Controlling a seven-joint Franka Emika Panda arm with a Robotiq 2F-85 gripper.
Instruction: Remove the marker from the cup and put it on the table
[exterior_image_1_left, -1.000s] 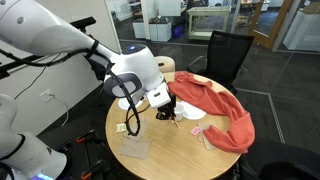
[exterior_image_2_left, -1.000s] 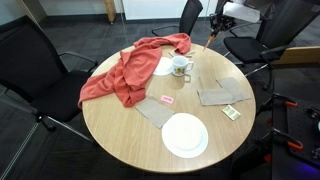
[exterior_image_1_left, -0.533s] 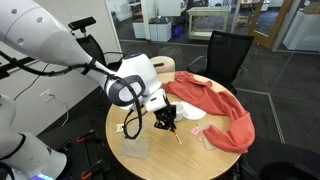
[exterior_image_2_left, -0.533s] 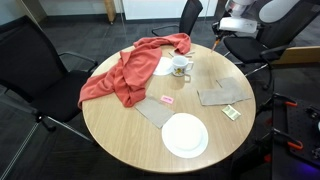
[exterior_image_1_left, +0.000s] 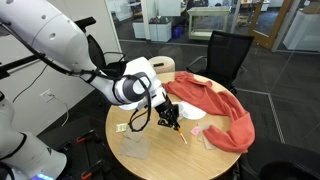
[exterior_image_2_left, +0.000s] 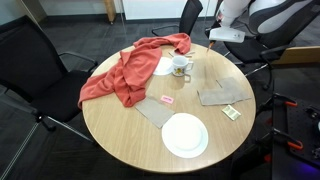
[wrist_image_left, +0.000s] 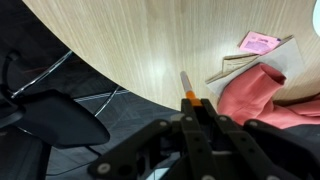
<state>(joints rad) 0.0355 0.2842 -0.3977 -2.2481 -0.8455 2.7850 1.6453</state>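
My gripper (exterior_image_1_left: 172, 122) is shut on the orange marker (wrist_image_left: 187, 92), which sticks out beyond the fingertips (wrist_image_left: 196, 112) and points at the light wooden table (wrist_image_left: 140, 40) near its edge. In an exterior view the marker (exterior_image_1_left: 181, 131) hangs tip-down above the table top (exterior_image_1_left: 160, 158). The pale cup (exterior_image_2_left: 181, 67) stands on the table (exterior_image_2_left: 120, 125) next to the red cloth (exterior_image_2_left: 125, 75), and my gripper (exterior_image_2_left: 218, 40) is beyond it at the table's far edge. I can make out the marker in that view.
A white plate (exterior_image_2_left: 185, 135), grey napkins (exterior_image_2_left: 222, 95), a pink packet (exterior_image_2_left: 167, 100) and a pale green packet lie on the table. The red cloth (exterior_image_1_left: 215, 105) covers one side. Black chairs (exterior_image_2_left: 40, 70) stand around the table; one (wrist_image_left: 60, 120) is below the edge.
My gripper has moved down and sideways away from the cup with the marker in it. It is now lower but still well above the table top near the edge.
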